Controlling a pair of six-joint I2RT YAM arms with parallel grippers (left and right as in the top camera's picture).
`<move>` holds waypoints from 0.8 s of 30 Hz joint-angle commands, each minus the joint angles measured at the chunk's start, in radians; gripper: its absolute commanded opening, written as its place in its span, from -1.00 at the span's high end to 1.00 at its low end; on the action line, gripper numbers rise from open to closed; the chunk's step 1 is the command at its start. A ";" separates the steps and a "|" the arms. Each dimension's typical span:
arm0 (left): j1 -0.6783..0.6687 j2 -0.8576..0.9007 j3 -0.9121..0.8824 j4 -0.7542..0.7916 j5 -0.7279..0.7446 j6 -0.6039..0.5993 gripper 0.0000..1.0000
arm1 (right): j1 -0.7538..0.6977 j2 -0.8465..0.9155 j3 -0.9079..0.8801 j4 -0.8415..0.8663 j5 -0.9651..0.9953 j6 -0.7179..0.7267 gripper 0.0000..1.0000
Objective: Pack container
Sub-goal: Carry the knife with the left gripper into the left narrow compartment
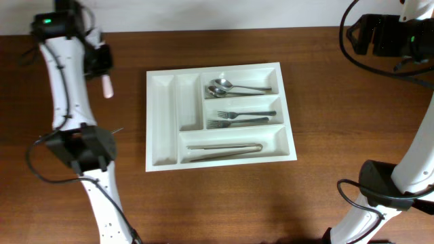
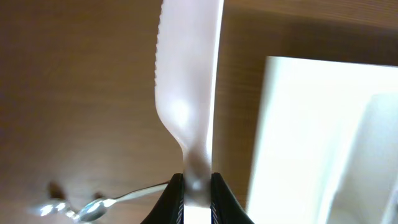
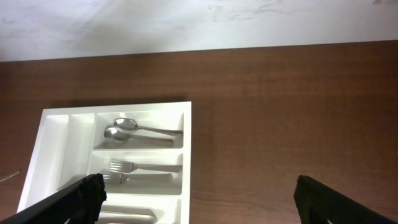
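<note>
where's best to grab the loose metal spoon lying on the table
Take the spoon by its thin handle, coming straight down, jaws across it: it lies flat on the table, and the bowl is wider. The left gripper is shut on a white plastic knife, so that goes first.

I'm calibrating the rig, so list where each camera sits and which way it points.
Overhead: fixed above the table, looking straight down on the container; left arm and right arm show at the sides.
Left wrist: on the left arm, looking along the left tool, shut on a white knife, toward the table; only its fingers show.
Right wrist: right of the container, tilted down at it; the open right tool frames the bottom.
Shared: overhead and right wrist both show spoons and forks in the container.
</note>
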 commanded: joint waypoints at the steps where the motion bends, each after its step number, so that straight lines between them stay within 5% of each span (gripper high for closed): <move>1: -0.087 -0.006 0.024 -0.008 0.037 0.019 0.96 | -0.004 0.005 0.011 0.003 0.002 -0.002 -0.98; 14: -0.385 0.026 -0.006 0.021 -0.043 -0.079 0.96 | -0.004 0.005 0.011 0.003 0.002 -0.002 -0.98; 24: -0.455 0.139 -0.046 0.015 -0.043 -0.195 0.96 | -0.004 0.005 0.011 0.003 0.002 -0.002 -0.98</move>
